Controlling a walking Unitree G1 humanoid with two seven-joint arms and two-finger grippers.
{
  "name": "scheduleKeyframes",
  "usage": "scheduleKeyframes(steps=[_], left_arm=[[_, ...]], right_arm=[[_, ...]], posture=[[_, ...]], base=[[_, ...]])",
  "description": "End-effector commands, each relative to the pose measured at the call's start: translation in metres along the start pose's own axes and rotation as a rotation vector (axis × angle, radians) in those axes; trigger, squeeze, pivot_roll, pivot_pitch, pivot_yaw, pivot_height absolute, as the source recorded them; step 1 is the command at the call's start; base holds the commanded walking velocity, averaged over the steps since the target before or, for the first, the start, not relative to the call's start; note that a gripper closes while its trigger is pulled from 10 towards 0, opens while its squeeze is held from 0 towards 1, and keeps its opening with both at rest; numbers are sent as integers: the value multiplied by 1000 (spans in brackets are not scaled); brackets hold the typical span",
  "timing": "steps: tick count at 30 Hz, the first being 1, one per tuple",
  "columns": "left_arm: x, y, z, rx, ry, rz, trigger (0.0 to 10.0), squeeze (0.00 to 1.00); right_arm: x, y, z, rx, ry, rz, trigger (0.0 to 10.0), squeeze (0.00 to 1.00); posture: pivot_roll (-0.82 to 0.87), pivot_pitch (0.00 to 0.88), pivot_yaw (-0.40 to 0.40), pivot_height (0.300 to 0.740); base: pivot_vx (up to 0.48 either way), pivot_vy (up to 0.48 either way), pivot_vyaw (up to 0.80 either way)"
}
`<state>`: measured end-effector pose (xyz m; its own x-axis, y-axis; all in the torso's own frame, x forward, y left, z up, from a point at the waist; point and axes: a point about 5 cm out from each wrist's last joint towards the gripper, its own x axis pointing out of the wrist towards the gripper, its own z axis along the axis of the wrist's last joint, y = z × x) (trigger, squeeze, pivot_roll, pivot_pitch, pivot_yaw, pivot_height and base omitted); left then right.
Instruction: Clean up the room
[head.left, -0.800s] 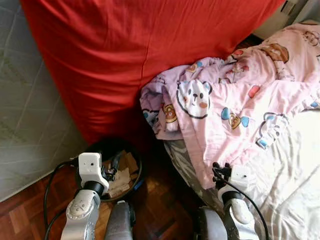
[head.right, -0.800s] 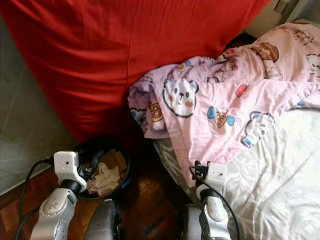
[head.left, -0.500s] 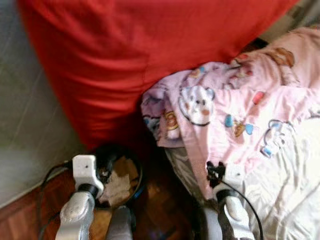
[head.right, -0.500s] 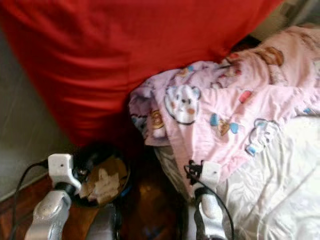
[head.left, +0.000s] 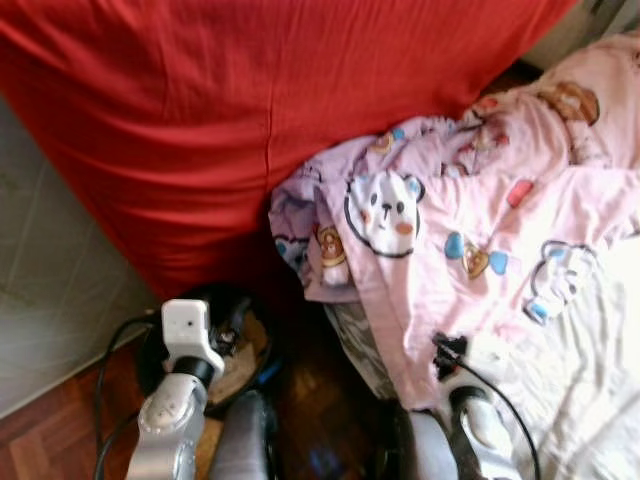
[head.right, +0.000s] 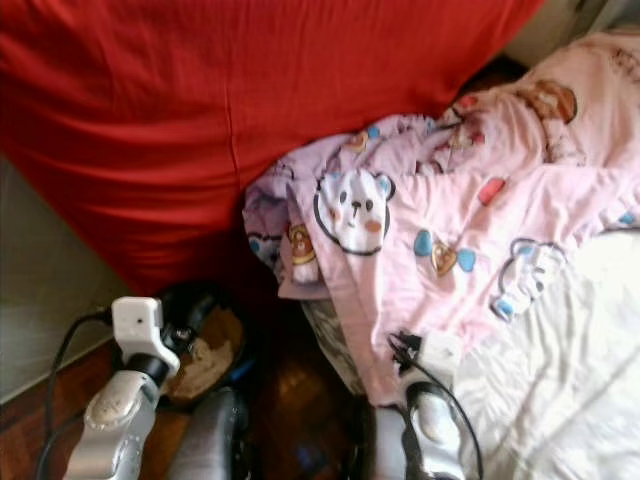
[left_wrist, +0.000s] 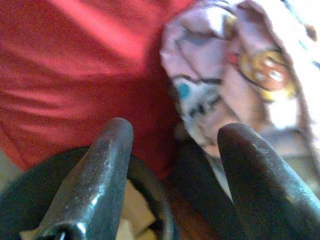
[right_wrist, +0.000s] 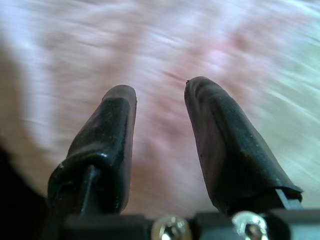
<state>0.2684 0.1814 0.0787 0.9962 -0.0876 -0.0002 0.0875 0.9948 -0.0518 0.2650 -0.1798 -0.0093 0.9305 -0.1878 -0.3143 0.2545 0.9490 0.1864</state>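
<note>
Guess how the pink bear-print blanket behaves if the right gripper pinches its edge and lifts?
Pink blanket lies crumpled in folds, so it probably drapes limply. It spreads across the bed, so most likely drags behind. Right gripper is open over it.

My two head eyes look down from above at the same scene: red cloth (head.left: 250, 120), pink blanket (head.left: 470, 210), black bin (head.left: 240, 345). My left wrist camera looks close over the bin's rim toward both cloths; my right wrist camera faces blurred pink fabric closely.

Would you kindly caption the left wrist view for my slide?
Open left pincer above a black bin, red cover and pink bear-print blanket beyond.
</note>
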Motion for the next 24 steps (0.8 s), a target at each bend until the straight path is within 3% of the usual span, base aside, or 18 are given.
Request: scheduleKeyframes(steps=[1,2,3,12,17,18,19,20,21,24], left_arm=[[-5,6,-5,13,25,16,10000,0],[-6,6,-5,13,26,15,10000,0],[-6,6,-5,14,26,15,10000,0],[-8,6,-4,19,31,10,10000,0],[-10,7,-2,25,29,7,10000,0],[-10,8,-1,27,29,6,10000,0],[-12,8,-1,31,32,3,10000,0],[-12,8,-1,32,33,3,10000,0],[-12,9,-1,33,34,3,10000,0],[-16,9,-1,36,40,3,10000,0]], right_arm=[[-6,-4,-14,41,66,-33,10000,596],[-7,-5,-16,60,79,-43,10000,957],[-7,-7,-18,70,93,-58,10000,1000],[-2,-5,-20,200,151,-57,10000,1000],[3,4,-15,211,159,-28,10000,1000],[4,7,-14,218,164,-18,10000,898],[6,13,-14,220,181,13,10000,271],[6,14,-14,220,185,21,10000,271],[7,16,-14,218,191,29,10000,0],[6,22,-17,200,221,49,10000,0]], posture=[[67,249,-14,604],[68,251,-12,604],[68,252,-11,604],[85,265,1,604],[99,282,12,604],[103,288,16,604],[108,293,19,604],[108,293,19,604],[110,297,20,604],[123,313,24,604]], base=[[0,0,0],[0,0,0],[0,0,0],[0,0,0],[0,0,0],[0,0,0],[0,0,0],[0,0,0],[0,0,0],[0,0,0]])
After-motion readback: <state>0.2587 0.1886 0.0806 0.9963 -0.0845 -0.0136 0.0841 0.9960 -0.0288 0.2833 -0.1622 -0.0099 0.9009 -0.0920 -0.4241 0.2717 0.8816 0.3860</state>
